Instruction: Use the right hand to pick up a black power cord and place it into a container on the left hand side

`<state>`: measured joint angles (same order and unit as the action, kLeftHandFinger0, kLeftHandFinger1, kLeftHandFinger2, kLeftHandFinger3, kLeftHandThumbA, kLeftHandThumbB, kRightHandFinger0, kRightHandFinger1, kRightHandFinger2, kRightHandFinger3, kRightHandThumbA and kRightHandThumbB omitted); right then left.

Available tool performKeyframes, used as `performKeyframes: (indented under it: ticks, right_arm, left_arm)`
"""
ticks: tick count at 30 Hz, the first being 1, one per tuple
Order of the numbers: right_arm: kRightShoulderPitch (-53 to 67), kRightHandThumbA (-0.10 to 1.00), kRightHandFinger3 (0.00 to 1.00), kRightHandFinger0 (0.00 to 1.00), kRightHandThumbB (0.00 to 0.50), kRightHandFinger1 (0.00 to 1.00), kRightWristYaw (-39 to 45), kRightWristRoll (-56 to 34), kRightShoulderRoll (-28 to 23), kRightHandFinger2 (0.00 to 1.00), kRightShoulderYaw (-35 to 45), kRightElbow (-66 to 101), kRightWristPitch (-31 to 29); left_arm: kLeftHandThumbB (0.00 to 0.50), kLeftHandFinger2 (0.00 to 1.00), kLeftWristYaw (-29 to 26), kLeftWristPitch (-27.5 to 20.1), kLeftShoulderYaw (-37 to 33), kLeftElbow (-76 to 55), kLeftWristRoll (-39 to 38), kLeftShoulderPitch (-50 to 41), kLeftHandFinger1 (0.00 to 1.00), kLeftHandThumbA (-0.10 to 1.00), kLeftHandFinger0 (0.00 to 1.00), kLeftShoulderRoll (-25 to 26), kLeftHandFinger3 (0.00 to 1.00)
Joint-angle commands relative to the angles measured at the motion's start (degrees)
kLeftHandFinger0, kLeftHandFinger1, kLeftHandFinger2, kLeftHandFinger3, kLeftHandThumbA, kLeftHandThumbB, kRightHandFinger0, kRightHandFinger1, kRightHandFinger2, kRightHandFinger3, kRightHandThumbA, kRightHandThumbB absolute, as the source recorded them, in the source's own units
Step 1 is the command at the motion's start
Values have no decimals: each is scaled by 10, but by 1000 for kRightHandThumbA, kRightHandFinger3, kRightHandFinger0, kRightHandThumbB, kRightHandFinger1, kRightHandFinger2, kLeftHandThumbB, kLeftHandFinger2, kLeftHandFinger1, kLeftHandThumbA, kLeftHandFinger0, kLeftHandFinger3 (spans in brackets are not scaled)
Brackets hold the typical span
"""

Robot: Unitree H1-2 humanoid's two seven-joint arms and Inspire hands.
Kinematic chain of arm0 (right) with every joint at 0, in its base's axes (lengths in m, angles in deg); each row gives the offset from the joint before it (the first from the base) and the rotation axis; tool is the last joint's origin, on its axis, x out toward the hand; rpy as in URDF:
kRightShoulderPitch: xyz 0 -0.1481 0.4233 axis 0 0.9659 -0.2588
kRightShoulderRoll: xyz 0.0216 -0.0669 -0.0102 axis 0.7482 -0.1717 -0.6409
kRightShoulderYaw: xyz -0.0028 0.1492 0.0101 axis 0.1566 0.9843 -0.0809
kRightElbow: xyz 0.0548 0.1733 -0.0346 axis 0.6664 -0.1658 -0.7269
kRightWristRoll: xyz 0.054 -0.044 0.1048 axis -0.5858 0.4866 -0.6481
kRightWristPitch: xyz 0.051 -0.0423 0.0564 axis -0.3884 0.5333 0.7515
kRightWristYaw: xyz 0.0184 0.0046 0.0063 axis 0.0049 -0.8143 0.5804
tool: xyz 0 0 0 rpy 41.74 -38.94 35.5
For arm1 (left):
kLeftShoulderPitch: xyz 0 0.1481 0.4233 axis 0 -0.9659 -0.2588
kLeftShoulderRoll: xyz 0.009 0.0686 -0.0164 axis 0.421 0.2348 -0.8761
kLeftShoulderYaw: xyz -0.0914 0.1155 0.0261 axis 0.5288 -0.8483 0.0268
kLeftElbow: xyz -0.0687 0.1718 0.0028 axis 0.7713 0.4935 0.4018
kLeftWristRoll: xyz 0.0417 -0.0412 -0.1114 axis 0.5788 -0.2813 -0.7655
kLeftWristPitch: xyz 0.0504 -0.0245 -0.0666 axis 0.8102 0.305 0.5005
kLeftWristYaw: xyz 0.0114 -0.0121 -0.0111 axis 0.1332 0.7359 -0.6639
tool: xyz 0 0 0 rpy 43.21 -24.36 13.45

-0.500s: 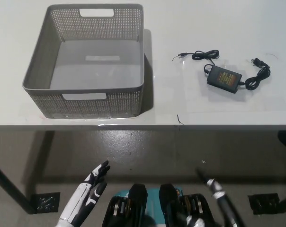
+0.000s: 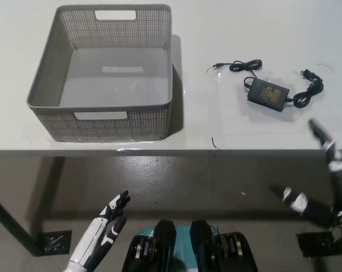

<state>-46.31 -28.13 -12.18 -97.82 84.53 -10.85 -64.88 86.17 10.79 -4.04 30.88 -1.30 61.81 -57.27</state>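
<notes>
Power adapter with its coiled black cord lies near the counter's right edge, untouched. Brick rigid, cord limp; grasp the brick. Right hand spread, empty. Left hand rests low, open. Basket sits left.

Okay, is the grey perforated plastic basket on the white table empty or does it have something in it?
Empty. The grey perforated plastic basket shows only its bare floor; the black power adapter with its cord lies outside it on the white table.
</notes>
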Motion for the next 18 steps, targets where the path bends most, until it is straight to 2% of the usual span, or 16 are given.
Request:
performKeyframes:
  ticks: [1, 3, 4, 5, 7, 10, 12, 14, 18]
  right_arm:
    - [-51, 980, 1000, 1000, 466, 1000, -5, 17, -14, 1000, 23, 28, 50]
    - [-79, 943, 1000, 1000, 485, 1000, 11, 25, -27, 1000, 29, 33, 93]
    - [-86, 926, 1000, 1000, 496, 1000, 13, 37, -32, 1000, 30, 33, 103]
    - [-96, 944, 1000, 1000, 500, 1000, 15, 61, -40, 1000, 29, 34, 119]
    - [-126, 894, 1000, 1000, 488, 1000, 19, 84, -54, 1000, 25, 20, 135]
    - [-174, 818, 1000, 1000, 499, 1000, 24, 123, -74, 1000, 14, -6, 167]
    - [-210, 722, 1000, 1000, 488, 1000, 19, 176, -88, 1000, -4, -37, 178]
    - [-253, 681, 1000, 1000, 499, 1000, 12, 209, -100, 1000, -22, -80, 185]
    - [-312, 673, 1000, 1000, 500, 1000, 9, 224, -111, 1000, -47, -153, 195]
  left_arm:
    - [436, 1000, 1, -21, 2, -20, 8, 0, 1000, 1000, 1000, 3, 1000]
    - [412, 1000, -5, -41, 1, -13, 13, -4, 1000, 1000, 1000, 3, 1000]
    - [435, 1000, 0, -31, 0, -18, 9, -13, 1000, 1000, 1000, 3, 1000]
    - [424, 1000, 4, -33, -1, -21, 2, -19, 1000, 1000, 1000, 2, 1000]
    - [430, 1000, 0, -41, 0, -18, 3, -24, 1000, 1000, 1000, 0, 1000]
    - [426, 1000, 2, -46, -2, -15, 10, -23, 1000, 1000, 1000, 3, 1000]
    - [435, 1000, -3, -49, -1, -16, 14, -31, 1000, 1000, 1000, 1, 1000]
    - [438, 1000, -5, -54, 0, -14, 16, -30, 1000, 1000, 1000, 0, 1000]
    - [441, 1000, 1, -48, 1, -16, 9, -32, 1000, 1000, 1000, 1, 1000]
